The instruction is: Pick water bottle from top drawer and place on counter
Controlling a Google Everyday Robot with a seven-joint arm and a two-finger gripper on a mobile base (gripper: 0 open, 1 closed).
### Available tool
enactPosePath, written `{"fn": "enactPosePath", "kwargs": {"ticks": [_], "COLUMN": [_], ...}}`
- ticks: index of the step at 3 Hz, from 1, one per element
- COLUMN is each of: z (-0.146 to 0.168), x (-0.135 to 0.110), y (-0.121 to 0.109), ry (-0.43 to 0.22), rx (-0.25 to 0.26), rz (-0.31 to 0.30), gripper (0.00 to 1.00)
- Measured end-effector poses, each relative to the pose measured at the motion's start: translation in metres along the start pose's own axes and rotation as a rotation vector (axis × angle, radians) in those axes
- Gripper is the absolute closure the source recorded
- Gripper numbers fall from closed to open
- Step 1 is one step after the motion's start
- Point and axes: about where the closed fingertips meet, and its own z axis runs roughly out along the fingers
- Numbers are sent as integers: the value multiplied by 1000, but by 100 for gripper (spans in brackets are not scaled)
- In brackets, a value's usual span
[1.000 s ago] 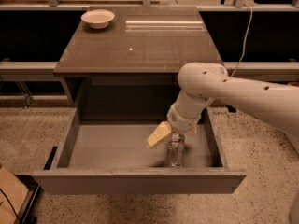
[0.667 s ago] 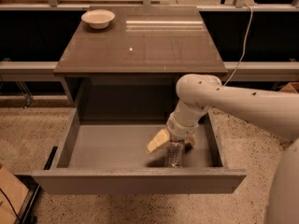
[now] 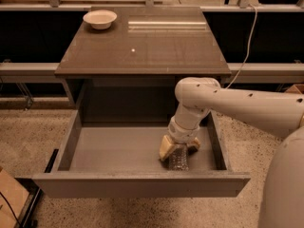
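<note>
Low and right of centre in your frame, the two-finger gripper (image 3: pixel 179 147) reaches into the wide shallow grey top drawer (image 3: pixel 118 148). Its tan fingers (image 3: pixel 166 147) stand apart, straddling the small clear ribbed plastic water bottle (image 3: pixel 179 160) near the drawer's front right; they seem not to clamp it. The glossy brown-grey counter (image 3: pixel 156 46) carries a white bowl (image 3: pixel 99 18) at upper left.

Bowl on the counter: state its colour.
The bowl is white, camera view; the gripper is down in the top drawer at the water bottle.
</note>
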Motion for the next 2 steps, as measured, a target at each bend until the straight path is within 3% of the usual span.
{"fn": "enactPosePath", "kwargs": {"ticks": [2], "z": [-5], "x": [0], "y": [1], "ry": [0], "rx": [0], "rz": [0], "gripper": [89]}}
